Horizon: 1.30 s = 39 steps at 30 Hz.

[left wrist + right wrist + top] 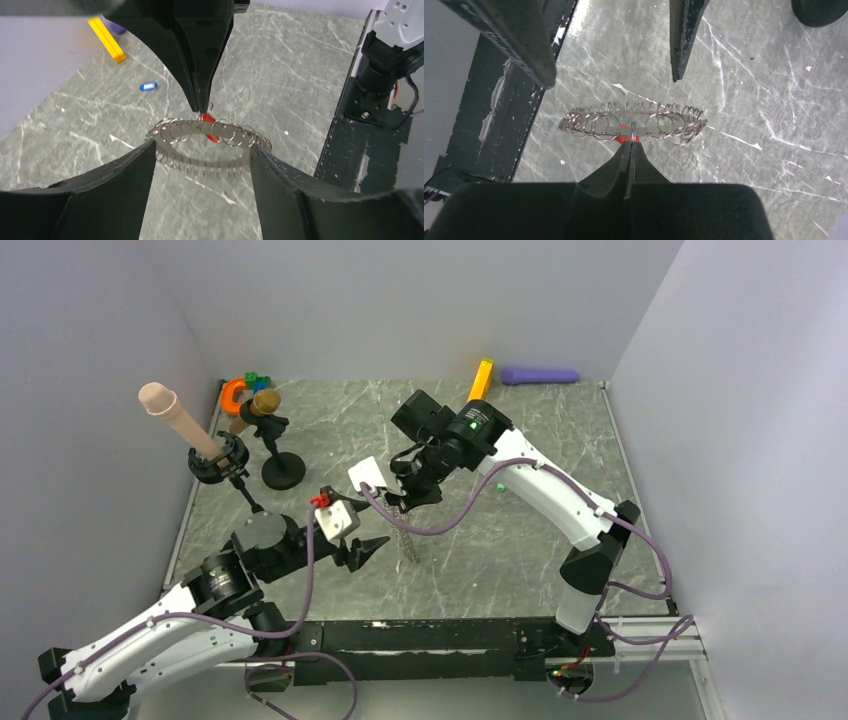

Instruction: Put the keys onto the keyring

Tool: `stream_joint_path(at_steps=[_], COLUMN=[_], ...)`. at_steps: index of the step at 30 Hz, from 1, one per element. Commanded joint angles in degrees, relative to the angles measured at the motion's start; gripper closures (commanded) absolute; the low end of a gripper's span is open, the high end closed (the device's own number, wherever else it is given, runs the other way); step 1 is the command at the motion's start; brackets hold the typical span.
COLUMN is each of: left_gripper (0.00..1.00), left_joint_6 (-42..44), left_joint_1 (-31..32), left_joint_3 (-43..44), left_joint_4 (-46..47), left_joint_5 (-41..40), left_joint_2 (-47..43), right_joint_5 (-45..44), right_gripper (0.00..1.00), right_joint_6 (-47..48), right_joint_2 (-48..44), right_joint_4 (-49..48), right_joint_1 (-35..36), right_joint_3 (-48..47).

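Observation:
The keyring (176,131), a loop of silver wire rings, hangs above the table (300,65). My right gripper (630,143) is shut on a thin wire loop at its edge. The red key (210,125) sits right behind that loop. In the top view the keyring (408,540) dangles edge-on under the right gripper (408,504). My left gripper (202,148) is open, with one fingertip at each end of the keyring and nothing pinched. It sits near the middle of the top view, left gripper (366,552). A blue key (148,86) lies on the table. A green key (499,487) lies by the right arm.
An orange block (482,378) and a purple cylinder (540,375) lie at the back wall. Two black stands (283,472) with props stand at the back left beside small coloured toys (250,385). The black base rail (450,635) runs along the near edge.

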<state>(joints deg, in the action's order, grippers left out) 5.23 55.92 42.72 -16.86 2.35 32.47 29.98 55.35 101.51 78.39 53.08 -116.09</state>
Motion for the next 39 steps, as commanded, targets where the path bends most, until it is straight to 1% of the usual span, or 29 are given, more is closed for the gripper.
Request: stream_joint_path(at_steps=[1,4,7,11,18,27,28,32,39], left_gripper=[0.28,0.3,0.36,0.44,0.62,0.75,0.78,0.99,1.0], left_joint_6=[6.4,8.5,8.6,8.1,6.9,5.5,5.4,5.1,3.1], left_joint_1=[0.0,0.0,0.0,0.0,0.0,0.0,0.0,0.0,0.0], left_joint_3=[-5.1,-10.2,-11.9,-12.2,-12.5,-12.9,-13.0,-12.8,-12.5], left_joint_4=[13.0,20.1,23.0,25.0,28.1,29.7,29.8,29.4,27.9], left_joint_5=[3.0,2.4,1.5,1.6,1.7,2.3,2.2,2.6,2.0], left_joint_2=[-1.9,-3.6,-3.5,-1.9,1.2,3.5,3.5,3.3,2.5], right_joint_5=[-0.9,0.0,1.6,2.6,3.4,4.3,4.3,4.5,5.0], right_gripper=[1.0,1.0,1.0,1.0,1.0,1.0,1.0,1.0,1.0], right_joint_6=[3.0,2.7,1.7,1.0,0.6,0.5,0.5,0.6,-0.3], right_joint_2=[-2.8,-2.3,-2.1,-2.2,-2.9,-4.3,-4.4,-4.4,-5.0], right_joint_4=[1.4,1.4,1.3,0.6,0.4,-0.2,-0.2,-0.1,-1.3], right_joint_1=[0.3,0.4,0.4,0.4,0.4,0.3,0.3,0.4,0.4], right_joint_3=[-2.4,-3.5,-4.2,-4.3,-3.2,-2.3,-2.3,-2.1,-1.2])
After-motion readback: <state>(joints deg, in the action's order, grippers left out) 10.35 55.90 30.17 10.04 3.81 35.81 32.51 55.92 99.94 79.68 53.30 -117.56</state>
